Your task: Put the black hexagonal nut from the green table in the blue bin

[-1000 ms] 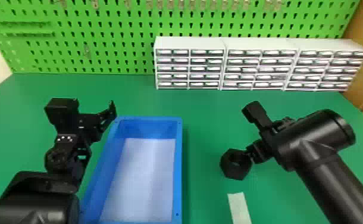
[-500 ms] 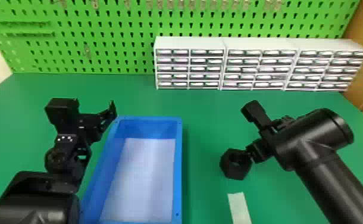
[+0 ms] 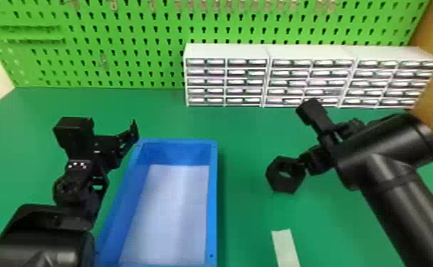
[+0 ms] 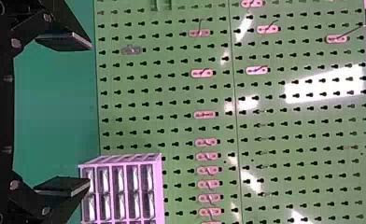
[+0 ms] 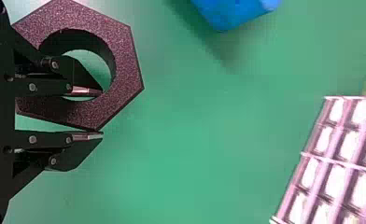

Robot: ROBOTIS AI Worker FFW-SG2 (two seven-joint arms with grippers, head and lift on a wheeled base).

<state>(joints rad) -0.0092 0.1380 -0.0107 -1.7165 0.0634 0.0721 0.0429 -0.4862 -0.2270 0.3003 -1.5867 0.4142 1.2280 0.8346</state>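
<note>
The black hexagonal nut (image 3: 277,179) is at the tips of my right gripper (image 3: 300,165), to the right of the blue bin (image 3: 213,199). In the right wrist view, one finger of my right gripper (image 5: 95,113) passes through the hole of the nut (image 5: 125,60) and the other lies along its outer side, pinching the wall between them. A blue corner of the bin (image 5: 239,11) is farther off there. My left gripper (image 3: 131,134) is parked above the bin's far left corner; in the left wrist view, the left gripper (image 4: 73,113) has its fingers wide apart.
White drawer cabinets (image 3: 226,51) stand along the back of the green table (image 3: 240,220), before a green pegboard (image 3: 127,46). A pale strip (image 3: 285,246) lies near the front, between bin and right arm.
Over the last half second, my right arm and the nut have shifted upward in the head view, the nut staying at the fingers. The left arm has kept still.
</note>
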